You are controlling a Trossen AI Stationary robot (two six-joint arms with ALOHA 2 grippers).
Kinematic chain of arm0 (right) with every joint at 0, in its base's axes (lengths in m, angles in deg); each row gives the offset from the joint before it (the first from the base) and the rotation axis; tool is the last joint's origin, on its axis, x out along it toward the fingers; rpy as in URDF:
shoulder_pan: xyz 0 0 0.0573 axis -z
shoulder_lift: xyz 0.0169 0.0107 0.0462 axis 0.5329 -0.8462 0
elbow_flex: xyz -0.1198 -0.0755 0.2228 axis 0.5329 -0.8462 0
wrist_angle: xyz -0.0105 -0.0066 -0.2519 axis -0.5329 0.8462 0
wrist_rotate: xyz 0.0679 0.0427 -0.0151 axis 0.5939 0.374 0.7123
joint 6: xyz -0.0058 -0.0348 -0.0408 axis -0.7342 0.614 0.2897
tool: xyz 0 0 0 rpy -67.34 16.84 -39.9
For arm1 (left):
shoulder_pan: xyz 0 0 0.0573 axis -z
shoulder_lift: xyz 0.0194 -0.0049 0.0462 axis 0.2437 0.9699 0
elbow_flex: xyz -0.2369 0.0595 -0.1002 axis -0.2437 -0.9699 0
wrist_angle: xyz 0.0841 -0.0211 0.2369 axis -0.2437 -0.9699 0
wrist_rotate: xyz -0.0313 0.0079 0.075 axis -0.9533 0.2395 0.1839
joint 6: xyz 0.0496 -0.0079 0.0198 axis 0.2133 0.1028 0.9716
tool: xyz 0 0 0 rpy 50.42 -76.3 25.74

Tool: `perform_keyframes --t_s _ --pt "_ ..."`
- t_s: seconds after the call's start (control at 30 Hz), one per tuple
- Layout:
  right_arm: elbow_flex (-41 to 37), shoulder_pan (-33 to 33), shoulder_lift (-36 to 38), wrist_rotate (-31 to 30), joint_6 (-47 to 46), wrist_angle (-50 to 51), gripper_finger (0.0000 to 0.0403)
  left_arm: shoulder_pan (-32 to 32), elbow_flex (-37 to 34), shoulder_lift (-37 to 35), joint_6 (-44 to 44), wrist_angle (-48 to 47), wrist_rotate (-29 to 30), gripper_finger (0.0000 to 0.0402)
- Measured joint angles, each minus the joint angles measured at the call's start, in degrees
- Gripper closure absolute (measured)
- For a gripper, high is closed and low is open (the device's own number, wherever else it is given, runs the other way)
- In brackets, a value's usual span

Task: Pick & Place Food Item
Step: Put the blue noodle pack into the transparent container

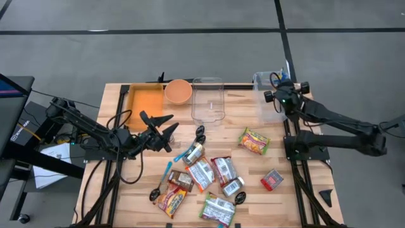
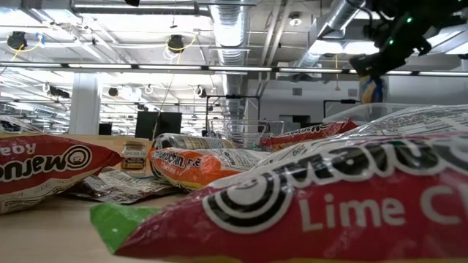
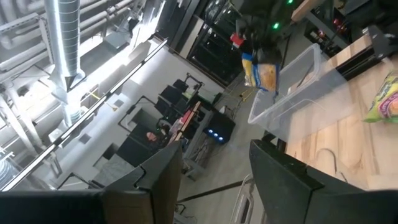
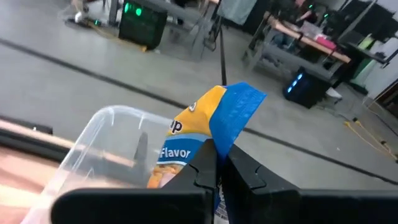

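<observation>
Now the right gripper [image 4: 214, 163], clamped on the packet [image 4: 199, 134], hung over the bin [image 4: 102, 149]; best lowered before release. Left gripper [image 1: 166, 132] idled, jaws apart.

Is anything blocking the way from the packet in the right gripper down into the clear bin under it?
Nothing visible does. The right gripper, shut on the blue and yellow packet, holds it above the open clear bin at the table's far right corner. No lid or other item shows between them.

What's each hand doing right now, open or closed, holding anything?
Left hand: open, holding nothing.
Right hand: closed on a blue and yellow food packet above the clear bin.
</observation>
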Motion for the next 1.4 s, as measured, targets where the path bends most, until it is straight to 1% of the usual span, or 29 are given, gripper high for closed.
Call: perform_keyframes --t_s 0.13,0.4,0.53,0.63,1.23,1.4 --pt "0.0 3.9 -2.8 4.4 0.0 0.2 0.0397 -0.3 0.0 0.0 -0.4 0.0 -1.3 0.0220" --pt "0.0 10.4 -8.9 10.3 0.3 0.2 0.0397 -1.2 0.0 0.0 -0.8 0.0 -1.3 0.0220" --pt "0.0 13.2 -11.0 14.7 0.8 0.1 0.0397 -1.2 0.0 0.0 -0.8 -0.2 -1.3 0.0220" --pt "0.0 14.9 -12.0 16.6 0.8 0.1 0.0397 -1.2 0.0 0.0 -0.9 -0.2 -1.3 0.0220" --pt "0.0 15.2 -12.4 16.9 0.8 0.0 0.0396 -1.2 0.0 0.0 -0.9 -0.3 -1.3 0.0220" --pt "0.0 15.2 -12.4 16.9 0.8 0.0 0.0384 -1.2 0.0 0.0 -0.9 -0.4 -1.3 0.0220"
